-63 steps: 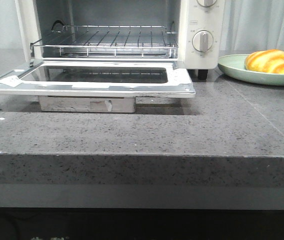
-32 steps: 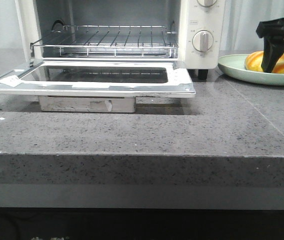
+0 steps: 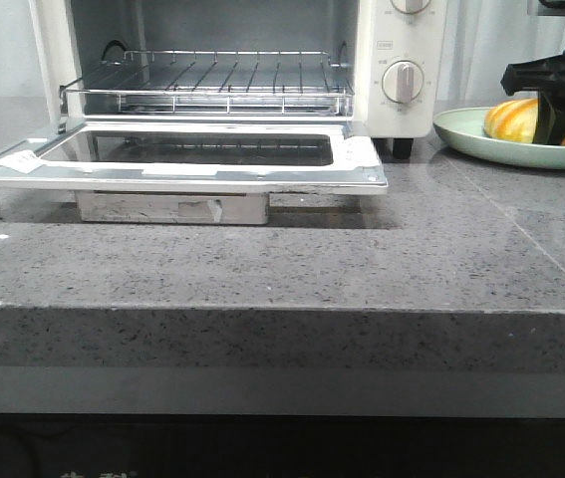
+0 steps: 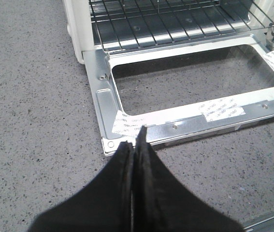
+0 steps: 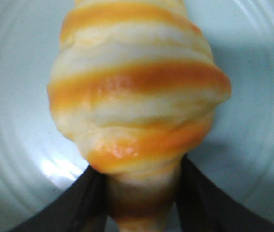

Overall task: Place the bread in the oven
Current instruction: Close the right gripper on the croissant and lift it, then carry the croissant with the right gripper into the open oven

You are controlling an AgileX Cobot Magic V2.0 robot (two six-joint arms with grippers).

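The bread (image 3: 511,119), a glossy yellow roll with orange stripes, lies on a pale green plate (image 3: 466,134) to the right of the oven. My right gripper (image 3: 561,110) has come down over it. In the right wrist view the two black fingers press against both sides of the bread's (image 5: 137,96) narrow near end, so the right gripper (image 5: 137,169) is shut on it. The bread still rests on the plate (image 5: 11,96). The white oven (image 3: 402,40) stands with its door (image 3: 212,174) dropped open and its wire rack (image 3: 212,80) bare. My left gripper (image 4: 136,137) is shut and empty, just in front of the door's corner (image 4: 108,143).
The open door (image 4: 185,123) juts out over the grey stone counter (image 3: 282,259), with a metal block (image 3: 172,207) under it. The oven's silver knobs (image 3: 403,82) are on its right panel. The counter's front edge runs across below.
My right gripper has come into view from the upper right, dropped onto the plate and closed round the bread. The bread has stayed on the plate. The oven has not moved.
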